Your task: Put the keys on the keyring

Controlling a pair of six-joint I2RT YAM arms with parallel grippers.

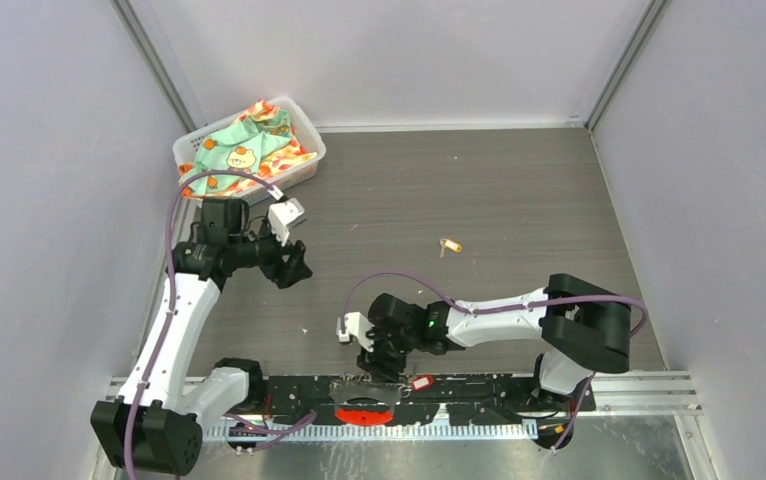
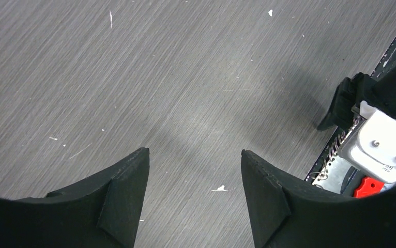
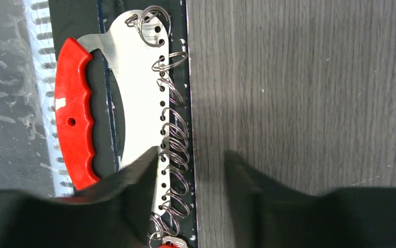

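Observation:
The keyring [image 3: 134, 77] lies on the black rail at the table's near edge, a silvery plate with a red crescent handle [image 3: 74, 119] and a row of wire rings [image 3: 174, 137]. The red-headed key [image 1: 422, 382] hangs at its end, just showing in the right wrist view [image 3: 169, 244]. My right gripper [image 3: 192, 165] is open and low over the rings, one finger above the plate and the other over the table. The yellow-headed key [image 1: 449, 245] lies alone mid-table. My left gripper [image 2: 195, 152] is open over bare table, left of centre [image 1: 294, 265], holding nothing.
A white basket [image 1: 304, 135] with a patterned cloth [image 1: 249, 150] stands at the back left. The black rail [image 1: 479, 385] runs along the near edge, with a ribbed metal strip in front of it. Grey walls close in both sides. The right arm's wrist camera [image 2: 382, 144] shows in the left wrist view.

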